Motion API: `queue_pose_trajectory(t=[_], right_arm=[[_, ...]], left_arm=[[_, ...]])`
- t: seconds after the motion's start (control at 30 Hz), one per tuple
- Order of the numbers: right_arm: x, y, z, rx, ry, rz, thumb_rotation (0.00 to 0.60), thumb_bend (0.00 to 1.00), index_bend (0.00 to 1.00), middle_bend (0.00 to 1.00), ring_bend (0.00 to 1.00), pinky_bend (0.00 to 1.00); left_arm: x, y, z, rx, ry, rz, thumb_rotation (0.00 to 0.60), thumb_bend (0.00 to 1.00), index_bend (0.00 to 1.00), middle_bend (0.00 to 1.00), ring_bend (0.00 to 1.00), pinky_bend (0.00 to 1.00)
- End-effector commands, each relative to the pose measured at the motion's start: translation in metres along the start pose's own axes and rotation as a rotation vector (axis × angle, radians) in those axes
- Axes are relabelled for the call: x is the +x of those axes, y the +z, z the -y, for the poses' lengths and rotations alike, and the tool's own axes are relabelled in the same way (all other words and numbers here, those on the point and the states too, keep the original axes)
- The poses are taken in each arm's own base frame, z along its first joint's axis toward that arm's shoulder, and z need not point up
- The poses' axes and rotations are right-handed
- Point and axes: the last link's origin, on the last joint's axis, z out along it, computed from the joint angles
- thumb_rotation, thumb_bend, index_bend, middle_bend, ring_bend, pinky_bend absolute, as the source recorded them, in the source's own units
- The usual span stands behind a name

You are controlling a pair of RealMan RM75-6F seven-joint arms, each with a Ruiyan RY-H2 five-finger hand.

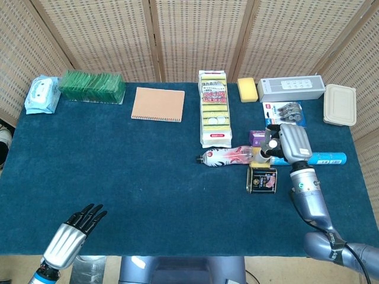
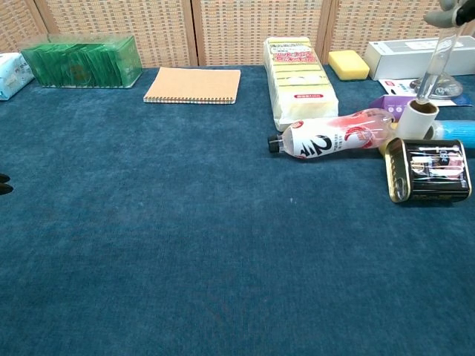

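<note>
My right hand (image 1: 288, 142) is at the right of the table and grips the clear handle (image 2: 432, 70) of a lint roller. The roller's white roll (image 2: 415, 119) touches down between a lying pink-labelled bottle (image 1: 225, 157) and a dark tin can (image 1: 262, 178) on its side. In the chest view only the edge of this hand (image 2: 447, 10) shows at the top right. My left hand (image 1: 74, 235) hovers at the near left edge, fingers stretched out and holding nothing; nothing lies near it.
Along the back stand a wipes pack (image 1: 41, 94), green box (image 1: 92, 86), notebook (image 1: 157, 104), sponge pack (image 1: 215, 115), yellow sponge (image 1: 247, 89), white box (image 1: 291, 87) and beige container (image 1: 340, 105). A blister pack (image 1: 285, 113), purple box (image 1: 257, 138) and blue tube (image 1: 328, 158) surround the right hand.
</note>
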Motion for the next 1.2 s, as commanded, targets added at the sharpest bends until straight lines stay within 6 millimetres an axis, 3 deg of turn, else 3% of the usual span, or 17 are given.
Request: queue_pose_trajectory(t=[0.03, 0.43, 0.7, 1.2], right_arm=[[-0.001, -0.001, -0.001, -0.001, -0.005, 0.004, 0.6, 0.47, 0.81, 1.0, 1.0, 0.92], [-0.006, -0.001, -0.005, -0.018, -0.027, 0.027, 0.6, 0.47, 0.81, 1.0, 1.0, 0.93], [-0.023, 0.0, -0.012, -0.036, -0.04, 0.069, 0.6, 0.47, 0.81, 1.0, 1.0, 0.92], [-0.035, 0.001, -0.015, -0.04, -0.056, 0.073, 0.6, 0.47, 0.81, 1.0, 1.0, 0.92]], left_arm=[[0.0, 0.0, 0.0, 0.001, 0.0, -0.001, 0.6, 0.29, 0.12, 0.14, 0.13, 0.33], [0.002, -0.001, 0.002, 0.004, -0.003, -0.009, 0.6, 0.29, 0.12, 0.14, 0.13, 0.33], [0.0, 0.0, 0.0, -0.004, -0.004, 0.004, 0.6, 0.29, 0.12, 0.14, 0.13, 0.33], [0.001, 0.0, -0.001, -0.001, -0.004, -0.001, 0.6, 0.29, 0.12, 0.14, 0.13, 0.33]])
